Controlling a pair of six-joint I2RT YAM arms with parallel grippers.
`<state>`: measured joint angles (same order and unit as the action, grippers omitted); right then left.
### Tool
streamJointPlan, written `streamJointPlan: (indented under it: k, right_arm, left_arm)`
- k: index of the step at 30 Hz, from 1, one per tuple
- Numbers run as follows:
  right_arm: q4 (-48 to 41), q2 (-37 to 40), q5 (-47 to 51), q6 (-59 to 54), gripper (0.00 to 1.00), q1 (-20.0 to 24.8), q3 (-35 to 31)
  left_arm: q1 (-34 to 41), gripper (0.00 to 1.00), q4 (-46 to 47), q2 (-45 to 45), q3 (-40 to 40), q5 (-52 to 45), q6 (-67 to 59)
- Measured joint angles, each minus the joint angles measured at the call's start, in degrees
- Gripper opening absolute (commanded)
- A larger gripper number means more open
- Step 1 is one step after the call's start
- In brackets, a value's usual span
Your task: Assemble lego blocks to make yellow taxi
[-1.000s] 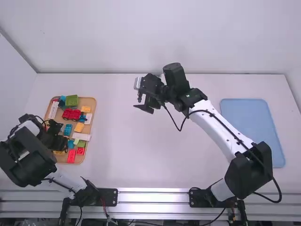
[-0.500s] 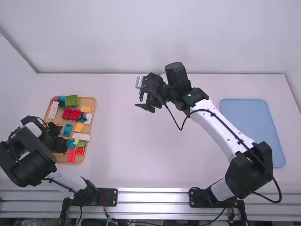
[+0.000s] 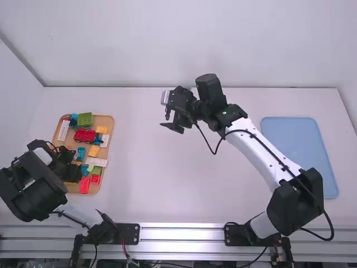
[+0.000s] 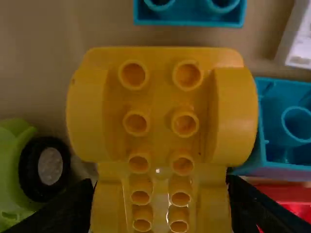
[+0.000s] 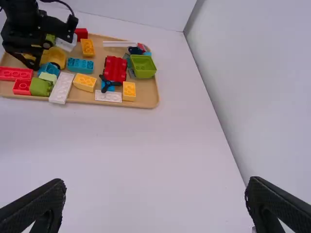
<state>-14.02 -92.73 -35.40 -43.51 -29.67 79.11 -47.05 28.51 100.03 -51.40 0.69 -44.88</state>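
Observation:
My left gripper [image 3: 72,162] is low over the left side of the parts tray [image 3: 111,125]. In the left wrist view the left gripper [image 4: 160,180] is closing on a yellow car base [image 4: 158,116] with rounded fenders and hollow tubes facing the camera. Other yellow bricks lie in the tray: a slanted one [image 5: 85,82], a small one [image 5: 129,91] and one farther back [image 5: 88,47]. My right gripper [image 3: 163,121] hangs above the table's back middle, away from the tray. In its wrist view the right gripper [image 5: 156,182] stands open with nothing between its fingers.
Around the car base are blue bricks [image 4: 189,13], a green wheeled piece [image 4: 14,170] and a red brick [image 4: 291,194]. The tray also holds a red wheeled piece [image 3: 85,135], a green box [image 3: 85,119] and white bricks [image 3: 97,162]. A light-blue mat [image 3: 298,156] lies at the right.
The left gripper has shifted slightly over the tray and now covers part of a blue brick. The right gripper moved a little to the right at first, then stayed still.

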Motion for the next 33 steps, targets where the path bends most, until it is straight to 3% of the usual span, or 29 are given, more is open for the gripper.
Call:
streamJointPlan:
  k: [2, 6, 10, 14, 20, 21, 28, 33]
  right_arm:
    - [0.1, 0.0, 0.0, 0.0, 0.99, 0.0, 0.0]
    - [0.2, 0.0, 0.0, 0.0, 0.99, 0.0, 0.0]
    - [0.2, 0.0, 0.0, 0.0, 0.98, 0.0, 0.0]
    - [0.4, 0.0, 0.5, 0.0, 0.99, 0.0, 0.0]
    - [0.3, 0.0, 1.0, -0.1, 0.99, 0.4, 0.0]
    - [0.4, 0.0, 1.0, 0.0, 0.99, 0.5, 0.0]
    - [0.3, 0.0, -1.0, 2.5, 0.99, 3.9, 0.0]
    - [0.1, 0.0, -4.1, 3.5, 0.99, 7.2, 0.0]
  left_arm:
    - [0.0, 0.63, 0.0, 0.0, 0.0, 0.0, 0.5]
    - [0.0, 0.40, 0.3, -0.2, 0.0, 0.2, 1.5]
    - [0.1, 0.37, 4.2, -0.1, -1.6, 1.3, 1.8]
    - [0.5, 0.34, 12.7, -0.1, -6.7, 3.1, 5.9]
    - [4.6, 0.04, 23.3, -0.1, -18.7, 0.7, 10.6]
    - [5.3, 0.04, 23.6, -0.1, -19.3, 0.1, 10.6]
    - [20.4, 0.02, 19.1, -0.2, -20.2, -2.6, 11.2]
    - [38.1, 0.04, 15.1, -0.2, -18.1, -0.8, 10.6]
